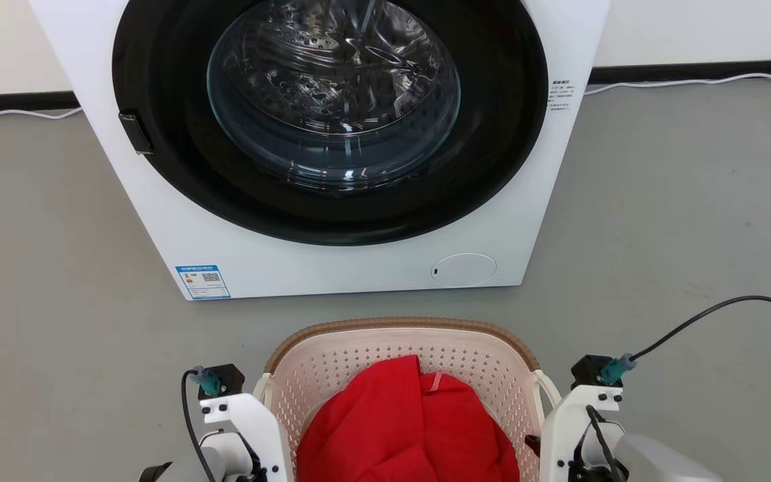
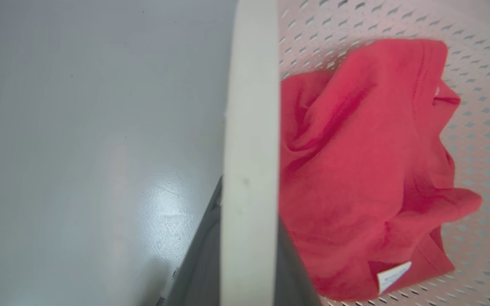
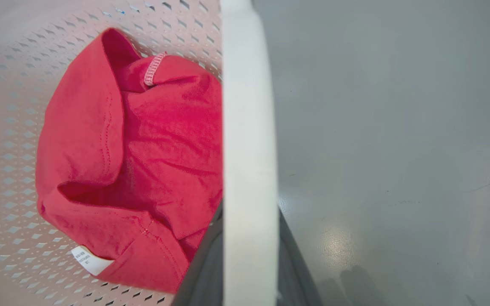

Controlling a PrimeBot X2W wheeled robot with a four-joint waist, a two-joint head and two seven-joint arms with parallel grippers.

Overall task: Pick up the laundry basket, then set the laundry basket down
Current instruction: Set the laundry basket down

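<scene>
Looking down from the head camera, we found the laundry basket [image 1: 399, 326] at the bottom middle, between our two arms and near the front of the washer [image 1: 359, 268]. A strip of bare grey floor [image 1: 57, 268] lay between the basket's far rim and the washer's white panel. Open floor spread wide on both sides of the basket. It ran back to a dark baseboard [image 1: 693, 70] under a pale wall, and a white cable [image 1: 693, 83] lay along it.

Our left tool [image 2: 249, 229] was clenched on the basket's left handle [image 2: 251, 127], with a dark finger on each side of the white band. Our right tool [image 3: 249, 238] grasped the right handle [image 3: 249, 127] in the same way. We could not tell whether the basket rested on the floor or hung above it.

The basket was cream-white with perforated walls and a brown woven-look rim. A crumpled red garment [image 1: 399, 428] with a small white label lay inside it.
</scene>
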